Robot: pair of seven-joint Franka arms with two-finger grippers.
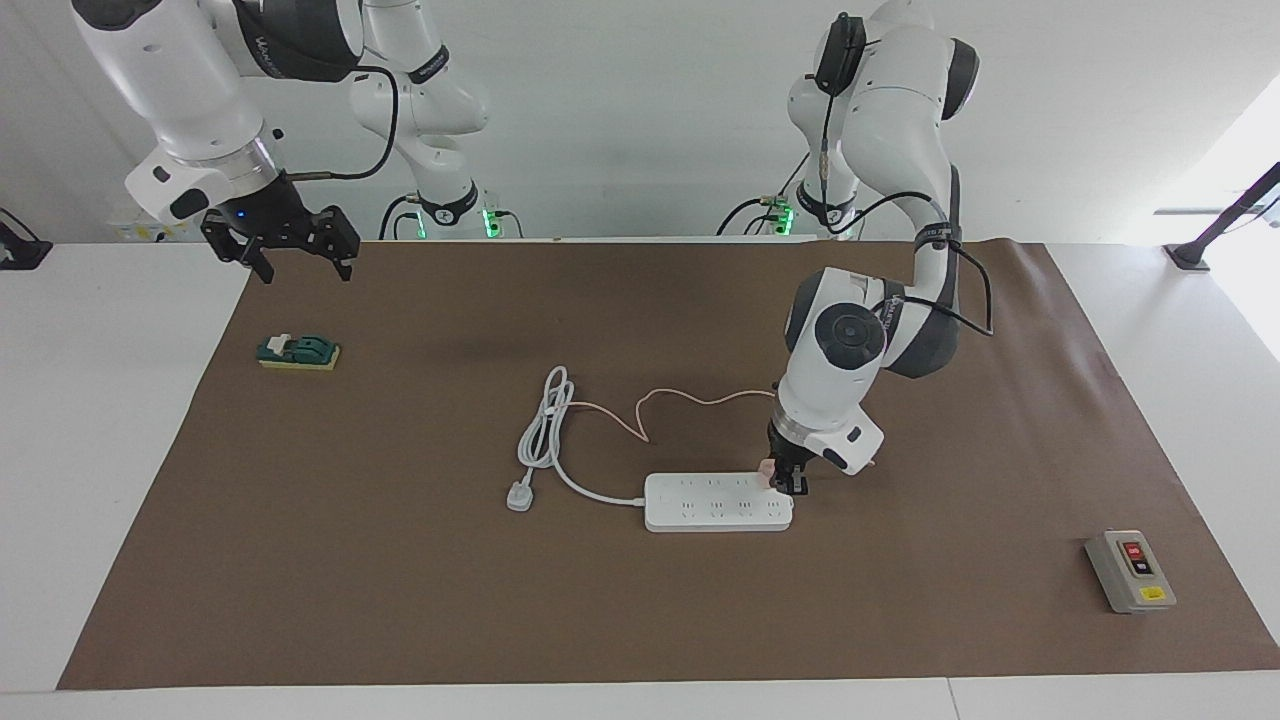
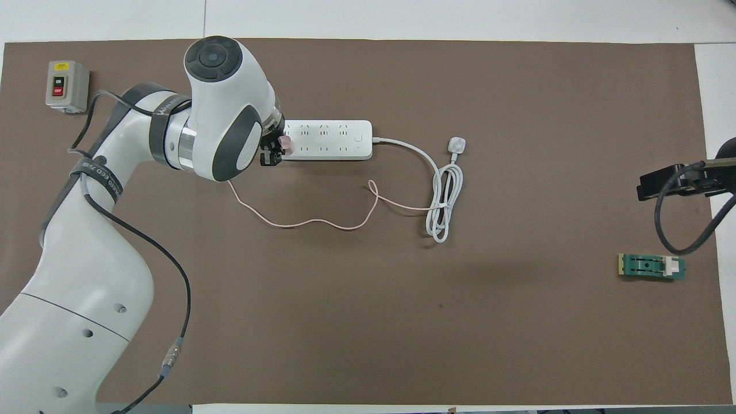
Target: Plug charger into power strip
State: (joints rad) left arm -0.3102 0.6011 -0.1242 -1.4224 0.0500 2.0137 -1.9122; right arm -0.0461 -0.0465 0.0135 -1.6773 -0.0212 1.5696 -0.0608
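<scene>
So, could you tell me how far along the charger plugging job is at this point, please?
Done: the left end effector is shut on the small pale-pink cube charger and has it at the long flat white power strip, at the end toward the left arm. In hand: seating it; whether the prongs are in a socket cannot be told. Left: pressing home and releasing. The right end effector waits open, raised.
</scene>
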